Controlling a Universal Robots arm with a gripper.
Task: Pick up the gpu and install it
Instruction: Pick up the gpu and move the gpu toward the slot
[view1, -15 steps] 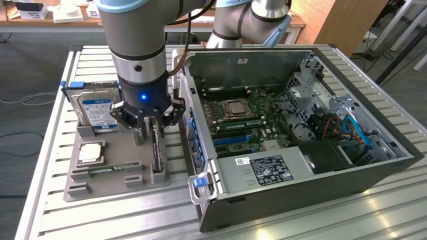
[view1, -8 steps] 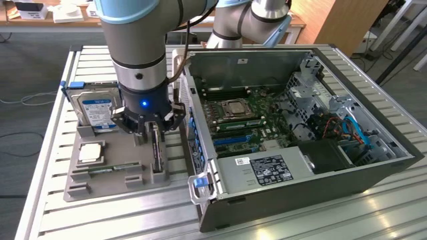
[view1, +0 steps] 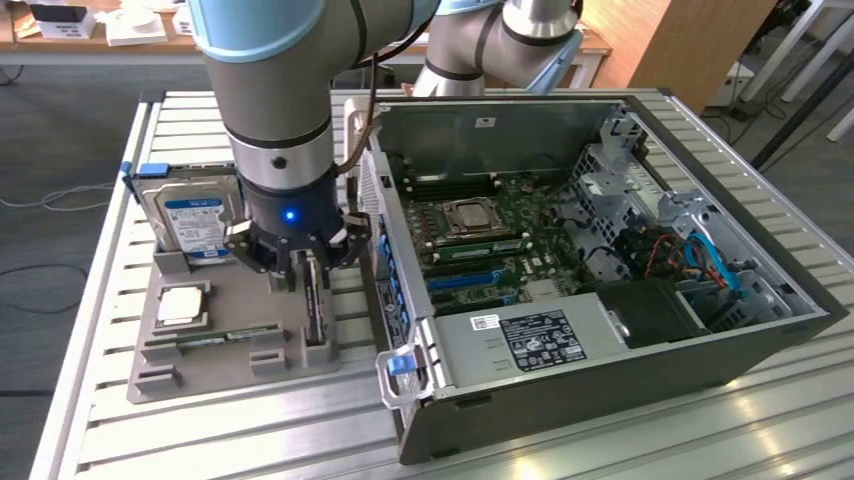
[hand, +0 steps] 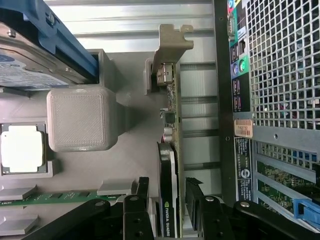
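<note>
The gpu (view1: 315, 318) stands on its edge in a slot of the grey holder tray (view1: 220, 378), beside the open computer case (view1: 747, 345). In the wrist view the gpu (hand: 170, 145) shows its green board, black cooler and silver end bracket. My gripper (view1: 306, 276) hangs straight above it, lowered so that one finger is on each side of the card. The black fingertips (hand: 143, 189) flank the gpu near its cooler end with a thin gap on both sides, so the gripper (hand: 169, 192) is open around the card.
The tray also holds a hard drive (view1: 192, 220) with a white-blue label, a CPU (view1: 180, 307) and a RAM stick (view1: 214, 340). The case's rear panel (hand: 280, 100) is close beside the card. The motherboard (view1: 481, 240) lies exposed inside the case.
</note>
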